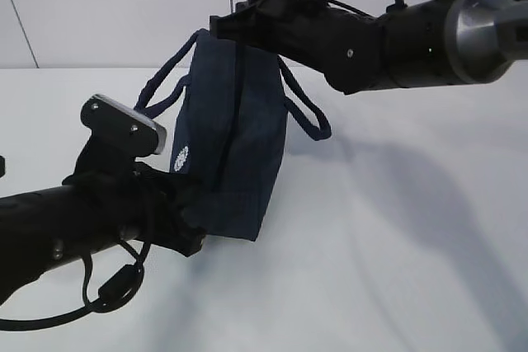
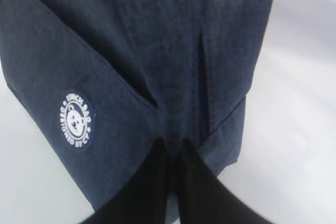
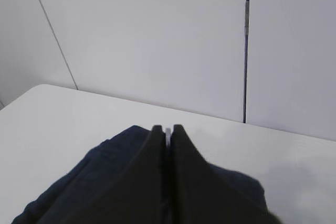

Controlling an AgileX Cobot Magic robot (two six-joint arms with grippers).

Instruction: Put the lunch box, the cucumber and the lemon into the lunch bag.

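The dark navy lunch bag is held up above the white table, its zipper line running down the face and its white round logo low on the left side. My left gripper is shut on the bag's fabric at the lower end. My right gripper is at the bag's top, shut on a thin silver piece, the zipper pull, with navy fabric below it. The lunch box, the cucumber and the lemon are out of view.
Two padded loop handles hang off the bag's sides. The white table stretches to the right and front. A pale wall with a vertical seam stands behind the table.
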